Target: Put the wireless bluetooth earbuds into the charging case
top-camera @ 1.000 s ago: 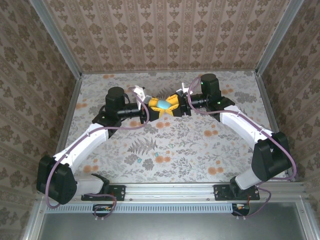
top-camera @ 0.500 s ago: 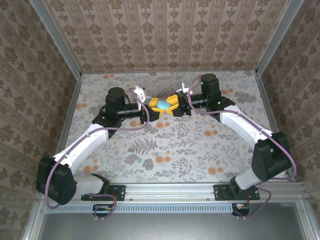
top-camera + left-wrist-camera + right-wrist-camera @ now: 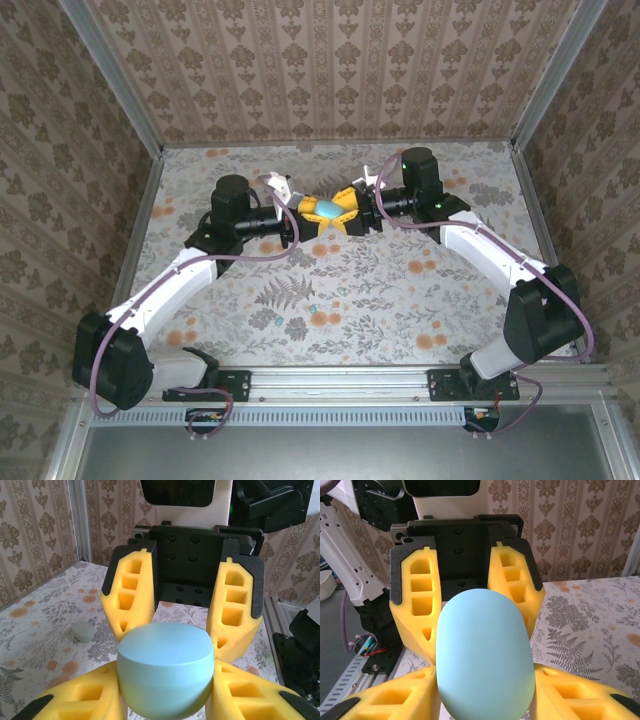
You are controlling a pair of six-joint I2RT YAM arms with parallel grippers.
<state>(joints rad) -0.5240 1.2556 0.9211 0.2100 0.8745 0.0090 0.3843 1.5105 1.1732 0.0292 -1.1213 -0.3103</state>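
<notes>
both arms meet toward the far edge of the table [image 3: 450,300], about midway across, nose to nose on the pale blue charging case [image 3: 328,209]. its lid is closed and it sits off the surface. left gripper [image 3: 308,216]: narrow gap, yellow fingers [image 3: 85,700] pressed on both sides of the case. right gripper [image 3: 348,212]: fingers flank the opposite end, can't tell if they're actually clamping. teal earbud [image 3: 296,328] lies loose near the front edge, roughly centre, well apart from the case.
</notes>
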